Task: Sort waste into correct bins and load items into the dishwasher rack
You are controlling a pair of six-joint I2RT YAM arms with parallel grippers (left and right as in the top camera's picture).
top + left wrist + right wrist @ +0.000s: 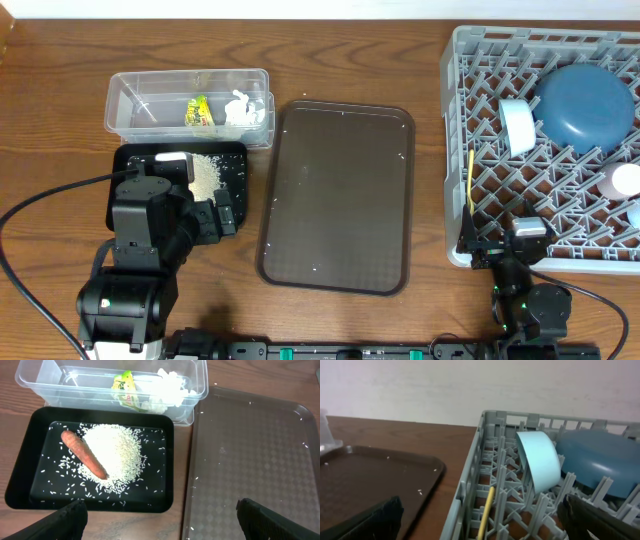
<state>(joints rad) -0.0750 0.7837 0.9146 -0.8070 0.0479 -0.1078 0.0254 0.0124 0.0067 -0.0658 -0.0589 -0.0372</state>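
Observation:
The black tray bin [20,491] holds an orange carrot [84,454] lying on a heap of white rice [117,450]. Behind it, the clear tub [30,380] contains the green-orange wrapper [126,389] and the white tissue [167,387]. My left gripper [161,510] hangs open over the table at the black tray's near right corner, holding nothing. The grey rack [460,150] carries the dark blue bowl [585,105], the light blue cup [518,127] and the yellow spoon [471,180]. My right gripper [481,505] is open at the rack's near left corner, above the spoon [486,515].
A large brown serving tray [335,195] lies between the bins and the rack, with a few stray rice grains on it. Two pale round pieces [625,180] sit at the rack's right edge. The left arm [140,250] covers the black tray's near part from above.

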